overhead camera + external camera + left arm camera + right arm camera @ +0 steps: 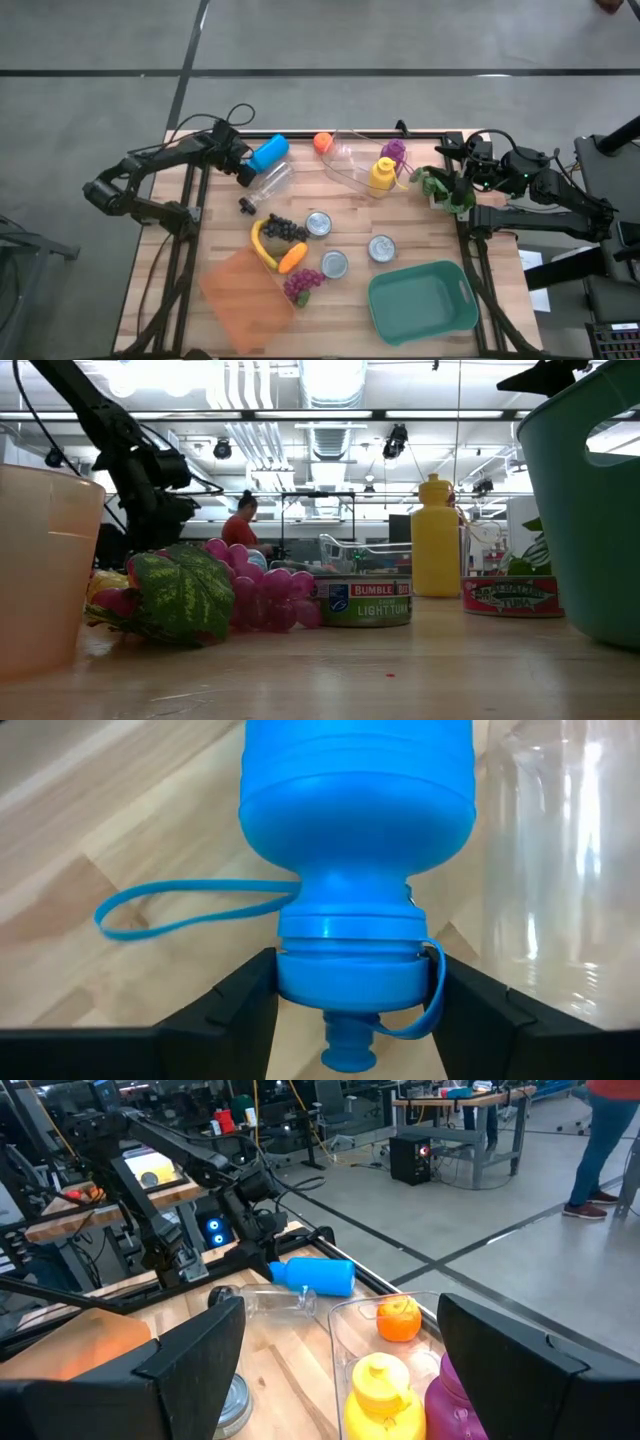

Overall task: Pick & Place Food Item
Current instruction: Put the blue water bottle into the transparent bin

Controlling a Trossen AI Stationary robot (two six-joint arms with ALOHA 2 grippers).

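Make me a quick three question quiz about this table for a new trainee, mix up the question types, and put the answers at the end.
1. True or false: the left gripper is around the cap end of the blue bottle.
2. Multiple choice: where is the yellow bottle? A. in the teal bin B. in the clear tray C. on the orange bin
3. Fill in: the carrot lies beside the ____, near the dark grapes.

Key
1. True: its fingers flank the cap.
2. B
3. banana
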